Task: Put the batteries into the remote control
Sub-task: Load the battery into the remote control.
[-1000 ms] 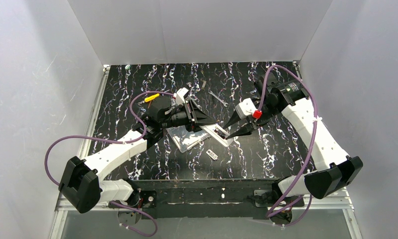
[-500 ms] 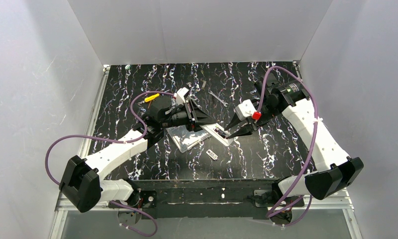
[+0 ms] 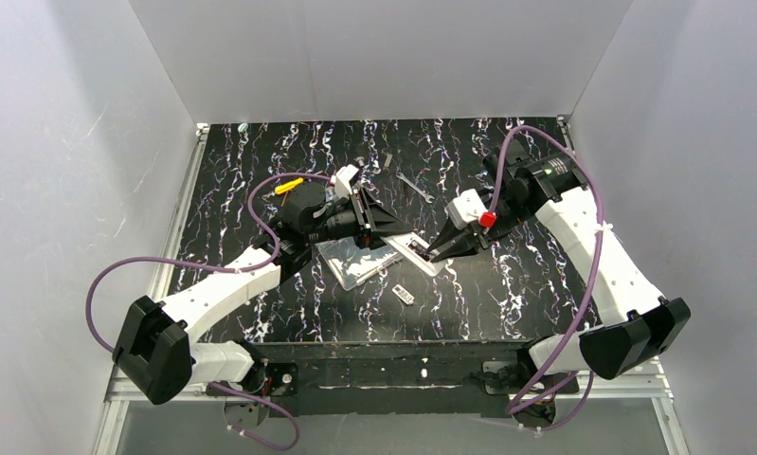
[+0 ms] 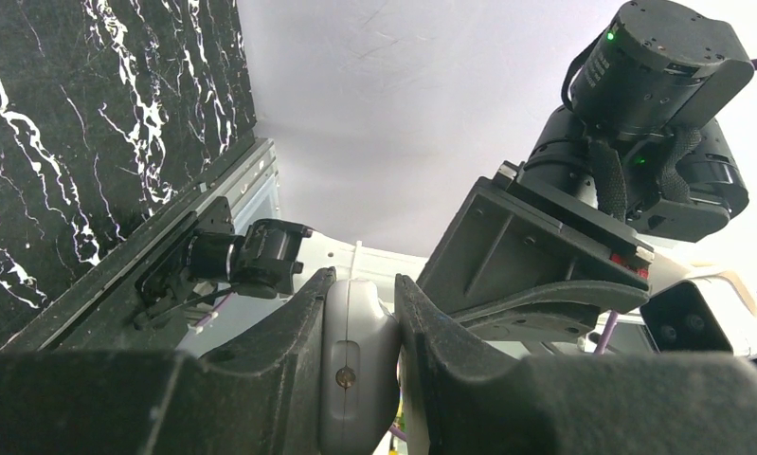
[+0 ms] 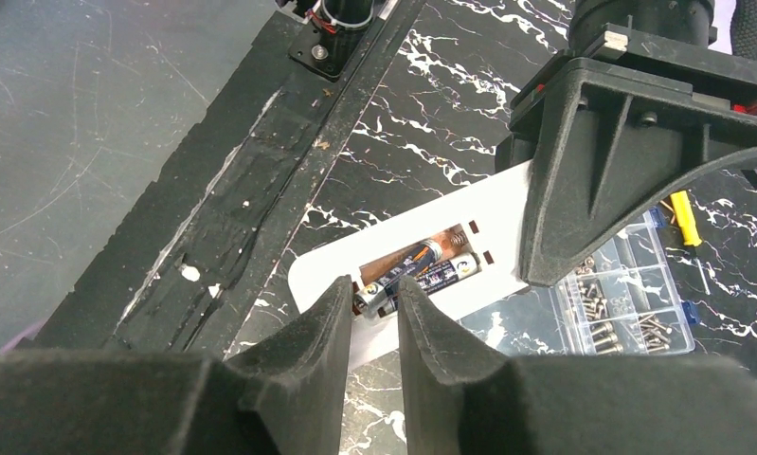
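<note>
The white remote control (image 3: 419, 253) is held back-up above the table's middle, its compartment open. My left gripper (image 3: 390, 230) is shut on one end of it; the left wrist view shows that white end (image 4: 355, 351) pinched between the fingers (image 4: 422, 322). Two batteries (image 5: 429, 263) lie in the compartment of the remote control (image 5: 493, 213), and one is tilted with its near end raised. My right gripper (image 5: 374, 289) hovers at that raised end, its jaws a narrow gap apart and wider than the battery. In the top view the right gripper (image 3: 438, 253) points down at the remote's other end.
A clear compartment box of screws (image 5: 621, 303) lies beside the remote under the left gripper (image 5: 630, 161). A yellow screwdriver (image 3: 288, 187) sits behind the left arm. A small flat piece (image 3: 403, 293) and a metal strip (image 3: 414, 187) lie on the black marbled table (image 3: 507, 284).
The right gripper has stayed at the remote's compartment, and its jaws have narrowed. The left gripper and the remote have not moved.
</note>
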Controlling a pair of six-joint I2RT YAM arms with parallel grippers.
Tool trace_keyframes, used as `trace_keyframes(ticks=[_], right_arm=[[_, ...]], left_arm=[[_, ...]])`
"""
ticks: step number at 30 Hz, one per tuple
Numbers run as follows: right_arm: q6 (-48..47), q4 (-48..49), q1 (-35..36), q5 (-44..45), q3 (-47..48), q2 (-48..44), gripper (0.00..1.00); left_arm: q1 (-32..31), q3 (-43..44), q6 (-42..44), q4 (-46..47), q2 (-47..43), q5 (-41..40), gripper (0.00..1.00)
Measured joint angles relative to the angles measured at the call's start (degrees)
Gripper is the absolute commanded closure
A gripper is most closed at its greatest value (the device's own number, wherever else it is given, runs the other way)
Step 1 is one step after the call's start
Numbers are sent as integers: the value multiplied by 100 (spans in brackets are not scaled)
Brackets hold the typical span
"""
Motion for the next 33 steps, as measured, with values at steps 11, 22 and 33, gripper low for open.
trace_keyframes(ticks=[11, 22, 33], right_arm=[[-28, -20, -4, -160, 0, 96, 88], [-24, -151, 105, -374, 0, 260, 92], [-31, -166, 114, -374, 0, 289, 93]], left_arm=[[0, 0, -42, 15, 20, -4, 100], [-4, 0, -61, 46, 26, -85, 100], [-4, 0, -103, 160, 74, -96, 100]])
